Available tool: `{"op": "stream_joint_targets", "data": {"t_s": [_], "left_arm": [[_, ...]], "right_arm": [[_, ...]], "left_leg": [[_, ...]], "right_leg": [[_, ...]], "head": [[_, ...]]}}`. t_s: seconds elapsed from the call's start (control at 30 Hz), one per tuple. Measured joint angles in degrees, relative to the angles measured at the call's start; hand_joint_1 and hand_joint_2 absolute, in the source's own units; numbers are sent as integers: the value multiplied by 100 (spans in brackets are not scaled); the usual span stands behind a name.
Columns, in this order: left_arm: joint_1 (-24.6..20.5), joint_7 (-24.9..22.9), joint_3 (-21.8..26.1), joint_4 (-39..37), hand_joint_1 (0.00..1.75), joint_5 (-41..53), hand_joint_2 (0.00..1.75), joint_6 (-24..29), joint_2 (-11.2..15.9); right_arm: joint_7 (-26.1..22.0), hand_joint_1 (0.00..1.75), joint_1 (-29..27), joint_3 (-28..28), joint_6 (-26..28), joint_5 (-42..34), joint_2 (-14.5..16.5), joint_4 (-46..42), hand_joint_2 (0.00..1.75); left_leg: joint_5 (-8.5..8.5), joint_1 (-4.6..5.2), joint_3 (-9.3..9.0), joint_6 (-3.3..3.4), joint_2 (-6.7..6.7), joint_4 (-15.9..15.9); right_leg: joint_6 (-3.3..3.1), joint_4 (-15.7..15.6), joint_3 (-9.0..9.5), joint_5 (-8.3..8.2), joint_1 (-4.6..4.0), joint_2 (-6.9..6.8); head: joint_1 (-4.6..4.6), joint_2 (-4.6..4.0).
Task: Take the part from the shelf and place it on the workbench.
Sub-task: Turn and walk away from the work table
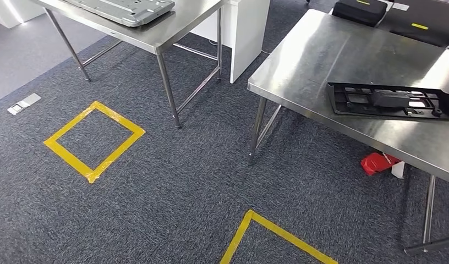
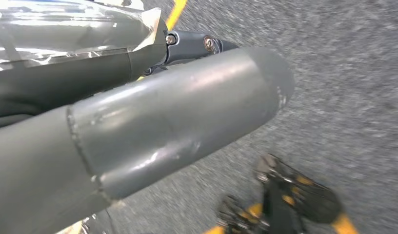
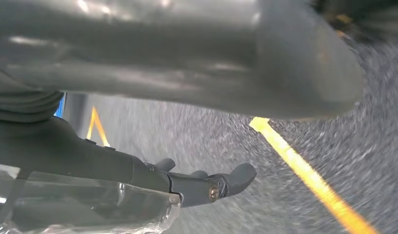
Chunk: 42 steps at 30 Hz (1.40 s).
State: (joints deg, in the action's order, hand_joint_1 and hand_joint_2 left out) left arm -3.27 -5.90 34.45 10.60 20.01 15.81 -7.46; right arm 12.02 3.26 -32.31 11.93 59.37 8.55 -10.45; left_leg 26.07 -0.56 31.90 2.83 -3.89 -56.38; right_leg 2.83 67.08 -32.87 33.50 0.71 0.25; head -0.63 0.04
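Here, in the head view, the black part (image 1: 392, 102) lies flat on the steel workbench (image 1: 321, 60) at the right, near its front edge and well apart from the black cases (image 1: 359, 10) at the far end. A second steel table (image 1: 173, 27) stands to the left carrying a grey metal tray (image 1: 123, 10), and yellow tape squares (image 1: 93, 140) mark the grey carpet (image 1: 184, 176) between and in front of the tables; a red object (image 1: 379, 162) sits on the floor under the workbench. In the left wrist view, the left hand (image 2: 187, 112) hangs over blurred carpet with its thick grey thumb (image 2: 197, 107) across the frame and a darker finger (image 2: 197, 45) stretched out beyond it; nothing is held, and the fingers look extended rather than curled. In the right wrist view, the right hand (image 3: 197, 180) likewise hangs above the carpet and a yellow tape line (image 3: 309, 178), its dark fingers (image 3: 236, 178) loosely extended with nothing between them. Judging from this, the part already rests on the workbench and both hands are free, so the placing appears finished and little or nothing remains.
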Motion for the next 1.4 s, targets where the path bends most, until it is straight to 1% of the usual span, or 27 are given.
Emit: {"op": "stream_joint_targets", "data": {"t_s": [0.03,0.1,0.13,0.2,0.27,0.33,0.4,0.43,0.47,0.5,0.57,0.63,0.7,0.77,0.8,0.87,0.9,0.93,0.97,1.0,1.07,1.13,1.17,1.23,1.3,1.37,1.4], "left_arm": [[6,-16,-58,0,0,71,0,20,-28],[4,-22,-166,0,0,176,0,3,-64],[5,-19,-215,0,0,213,0,-16,-71],[18,-12,-289,0,0,278,0,-44,-72],[32,-20,-376,0,0,386,0,-68,-71],[26,-38,-488,0,0,507,0,-81,-70],[24,-60,-574,0,0,573,0,-67,-72],[30,-70,-606,0,0,589,0,-60,-73],[38,-78,-629,0,0,593,0,-61,-74],[43,-82,-650,0,0,595,0,-67,-75],[30,-84,-687,0,0,595,0,-83,-93],[7,-91,-710,0,0,595,0,-84,-117],[8,-124,-720,0,0,605,0,-83,-133],[19,-168,-736,0,0,626,0,-84,-157],[19,-185,-745,0,0,638,0,-87,-167],[17,-203,-769,0,0,668,0,-116,-174],[18,-217,-784,0,0,688,0,-150,-176],[22,-239,-804,0,0,717,0,-193,-179],[27,-261,-827,0,0,748,0,-241,-181],[33,-279,-850,0,0,785,0,-289,-183],[36,-295,-900,0,0,871,0,-376,-187],[32,-299,-963,0,0,953,0,-449,-190],[33,-302,-995,0,0,981,0,-478,-189],[45,-320,-1037,0,0,1022,0,-527,-184],[52,-343,-1068,0,0,1044,0,-557,-178],[45,-354,-1106,0,0,1053,0,-587,-176],[42,-354,-1121,0,0,1057,0,-603,-176]], "right_arm": [[65,0,-1,89,-57,69,-14,1,0],[249,0,-1,238,-61,151,-20,3,0],[339,0,-3,287,-36,170,-15,4,0],[456,0,-5,357,4,182,13,4,0],[492,0,-6,411,4,181,49,4,0],[494,0,-20,450,-15,183,74,5,0],[494,0,-40,482,-26,188,77,6,0],[494,0,-45,497,-32,191,75,7,0],[494,0,-44,511,-44,196,73,7,0],[493,0,-42,524,-65,201,73,7,0],[489,0,-37,545,-101,215,71,5,0],[485,0,-44,556,-115,232,61,4,0],[486,0,-34,559,-136,240,50,4,0],[487,0,-17,561,-180,242,39,3,0],[489,0,-20,562,-203,241,36,3,0],[511,0,-40,562,-238,233,29,4,0],[528,0,-52,562,-257,222,25,4,0],[548,0,-62,562,-278,206,19,4,0],[567,0,-72,562,-299,188,14,4,0],[578,0,-78,562,-311,169,8,4,0],[592,0,-90,560,-321,137,-3,4,0],[596,0,-96,555,-321,103,-10,4,0],[598,0,-93,553,-321,86,-13,4,0],[601,0,-77,550,-321,61,-12,4,0],[604,0,-82,547,-321,48,-8,4,0],[605,0,-103,545,-325,45,-7,4,0],[605,0,-111,543,-326,44,-9,4,0]], "left_leg": [[-3,2,0,-12,-68,-6],[-3,26,22,-59,-188,-38],[-6,34,41,-90,-236,-49],[-8,25,81,-149,-283,-68],[137,16,186,-203,-60,-270],[504,7,475,-256,246,-898],[798,-17,815,-300,339,-1607],[806,-30,881,-314,359,-1744],[708,-44,826,-323,384,-1647],[540,-58,655,-326,435,-1334],[253,-65,201,-318,662,-532],[180,-39,-6,-277,770,-163],[161,-5,3,-198,642,-137],[102,-4,1,-95,530,-85],[70,-14,3,-49,477,-61],[42,-9,40,-3,353,-54],[38,-1,53,3,277,-56],[34,6,60,6,196,-58],[33,10,58,6,115,-61],[32,11,50,4,37,-63],[32,23,43,-16,-107,-77],[40,44,65,-64,-223,-94],[40,50,82,-98,-272,-98],[46,33,115,-158,-323,-117],[245,30,257,-207,-104,-410],[642,18,597,-258,213,-1120],[796,-2,787,-287,291,-1496]], "right_leg": [[37,-434,186,-179,17,106],[29,-1011,400,-406,33,262],[0,-1095,419,-434,26,299],[-75,-1096,438,-459,26,208],[-166,-1114,466,-492,55,104],[-239,-1122,465,-501,52,-31],[-271,-1120,453,-491,35,-186],[-277,-1119,440,-486,31,-261],[-281,-1119,431,-480,31,-328],[-280,-1119,427,-472,32,-391],[-245,-1110,458,-438,3,-502],[-179,-1107,491,-402,-45,-598],[-110,-1122,534,-388,-66,-694],[-68,-989,514,-282,-45,-552],[-74,-762,408,-148,-33,-400],[-120,28,25,209,-4,-124],[-120,408,-168,335,-2,-74],[-97,627,-289,372,-1,-52],[-56,610,-297,305,-1,-38],[-9,345,-191,152,2,-16],[42,-503,158,-224,8,173],[-4,-1016,337,-427,2,333],[-45,-1073,345,-450,-11,340],[-128,-1089,380,-480,17,221],[-225,-1121,428,-511,64,82],[-288,-1130,437,-506,57,-64],[-300,-1129,437,-499,46,-142]], "head": [[-4,0],[-1,0],[-1,0],[4,0],[19,0],[49,0],[61,0],[62,0],[63,0],[62,0],[69,0],[50,0],[28,0],[20,0],[8,0],[-14,0],[-17,0],[-17,0],[-20,0],[-20,0],[-25,0],[-22,0],[-20,0],[-13,0],[6,0],[25,0],[31,0]]}}
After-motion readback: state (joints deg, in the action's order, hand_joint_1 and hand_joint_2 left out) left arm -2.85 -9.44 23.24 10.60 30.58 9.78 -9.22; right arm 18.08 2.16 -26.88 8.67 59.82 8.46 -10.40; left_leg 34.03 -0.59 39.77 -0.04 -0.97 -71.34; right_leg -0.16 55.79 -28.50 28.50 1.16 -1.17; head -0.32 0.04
